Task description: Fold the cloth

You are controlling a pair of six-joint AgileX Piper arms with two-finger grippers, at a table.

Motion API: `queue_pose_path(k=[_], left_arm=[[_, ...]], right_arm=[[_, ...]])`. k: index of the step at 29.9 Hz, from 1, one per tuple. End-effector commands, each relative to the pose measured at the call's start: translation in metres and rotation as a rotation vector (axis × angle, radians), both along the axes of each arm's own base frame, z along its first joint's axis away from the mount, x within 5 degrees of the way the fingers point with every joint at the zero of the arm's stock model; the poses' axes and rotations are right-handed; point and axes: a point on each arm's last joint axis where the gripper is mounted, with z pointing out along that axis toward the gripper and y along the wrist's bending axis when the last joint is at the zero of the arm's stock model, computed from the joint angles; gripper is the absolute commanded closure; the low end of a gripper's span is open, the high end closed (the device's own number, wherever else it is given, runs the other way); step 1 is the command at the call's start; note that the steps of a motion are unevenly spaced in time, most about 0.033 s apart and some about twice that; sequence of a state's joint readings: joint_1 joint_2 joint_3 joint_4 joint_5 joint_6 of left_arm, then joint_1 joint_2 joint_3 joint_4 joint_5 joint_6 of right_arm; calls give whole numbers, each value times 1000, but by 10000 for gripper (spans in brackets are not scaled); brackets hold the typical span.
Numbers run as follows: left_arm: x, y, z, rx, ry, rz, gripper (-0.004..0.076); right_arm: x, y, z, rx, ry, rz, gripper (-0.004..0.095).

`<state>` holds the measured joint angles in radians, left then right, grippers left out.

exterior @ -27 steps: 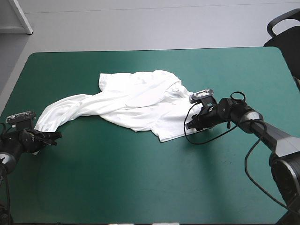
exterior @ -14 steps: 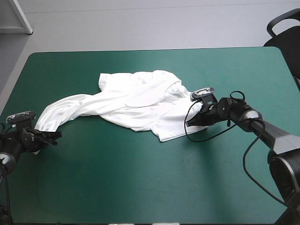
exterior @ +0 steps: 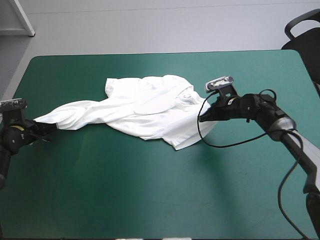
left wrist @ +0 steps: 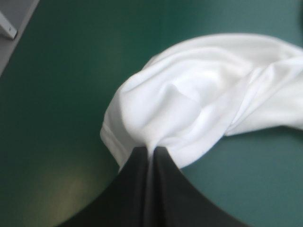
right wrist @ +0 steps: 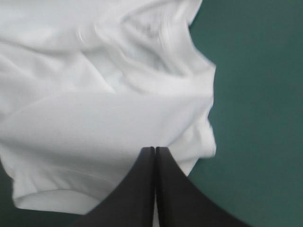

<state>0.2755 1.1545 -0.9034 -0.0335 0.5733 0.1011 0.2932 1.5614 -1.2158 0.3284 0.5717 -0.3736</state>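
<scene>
- At the mid-left edge of the high view, the left gripper (exterior: 46,129) is rising well above the table. Its black fingers are pinched together on the tip of the T-shirt (exterior: 150,107), with a hemmed edge bunched right at the points. I'd say it holds that end so the cloth can be drawn out toward the table's left edge.
- From that pinch a long, narrow band of shirt runs up and right, gathered into soft lengthwise creases like a loose rope. Near the pinch it hangs clear of the cover rather than lying on it.
- The bulk of the shirt sits at centre, a little above the middle of the frame. It is a rumpled white heap of thin, matte, limp fabric with shallow overlapping folds and one rounded flap on top. It is not spread flat yet, so no folding has begun.
- Right of centre, the right gripper (exterior: 203,116) has its fingers closed to one point on the shirt's right-hand edge, with a sliver of white between them. Holding the opposite end looks meant for stretching the shirt open.
- The teal-green cover (exterior: 150,195) looks smooth and even, so the cloth should slide easily on it.
</scene>
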Motion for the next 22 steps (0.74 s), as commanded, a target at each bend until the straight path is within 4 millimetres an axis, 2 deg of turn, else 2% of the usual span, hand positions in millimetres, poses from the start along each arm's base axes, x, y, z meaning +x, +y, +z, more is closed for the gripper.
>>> queue_pose_path(k=[1,8,11,16,19,22], left_arm=[[-2,-10,66,24,-203,-62,705],[-26,-24,177,54,-499,-129,705],[-43,-29,215,96,-594,-145,705],[-77,-38,270,181,-778,-159,705],[-100,-44,297,218,-880,-162,705],[-122,-50,319,248,-970,-168,705]], right_arm=[[-15,-5,79,82,-236,-10,920],[-47,-12,189,156,-482,31,920],[-65,-16,232,172,-583,50,920],[-107,-29,301,204,-799,59,920],[-134,-38,331,216,-907,52,920],[-159,-45,352,238,-981,55,920]])
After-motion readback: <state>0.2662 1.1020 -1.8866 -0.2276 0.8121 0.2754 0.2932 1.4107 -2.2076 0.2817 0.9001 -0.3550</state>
